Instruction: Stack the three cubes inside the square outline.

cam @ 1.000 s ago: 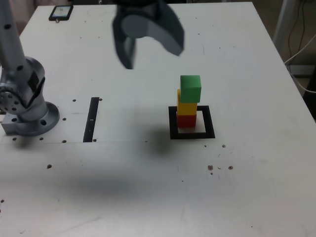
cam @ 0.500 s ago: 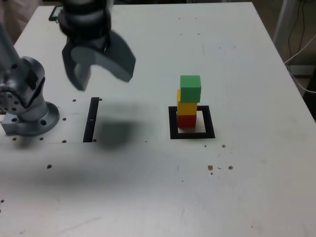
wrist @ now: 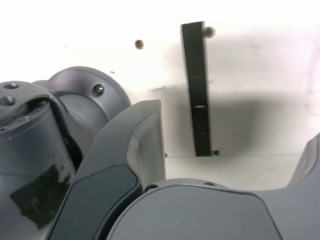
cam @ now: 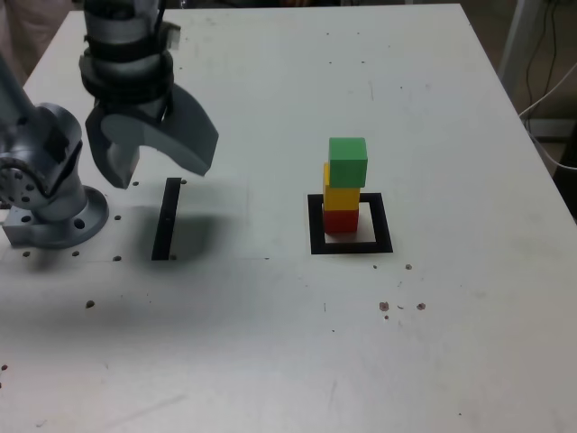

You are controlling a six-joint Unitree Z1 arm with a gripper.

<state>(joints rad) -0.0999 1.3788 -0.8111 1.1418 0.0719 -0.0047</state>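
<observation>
Three cubes stand stacked in the exterior view: red (cam: pixel 341 219) at the bottom, yellow (cam: pixel 342 195) on it, green (cam: pixel 348 161) on top and shifted slightly toward the exterior view's right. The red one rests inside the square outline (cam: pixel 315 225), near its back edge. My gripper (cam: pixel 158 170) hangs open and empty far off at the exterior view's left, above the table. In the wrist view the gripper (wrist: pixel 230 145) shows wide-spread jaws with nothing between them; no cube appears there.
A narrow black strip (cam: pixel 166 219) lies on the table just below the gripper, also seen as the strip (wrist: pixel 197 90) in the wrist view. The arm's grey base (cam: pixel 45 194) stands at the exterior view's left edge. Cables (cam: pixel 550 81) hang past the table's right edge.
The open gripper has swung from the table's back middle to the exterior view's left and come lower, over the black strip. The stack has not moved.
</observation>
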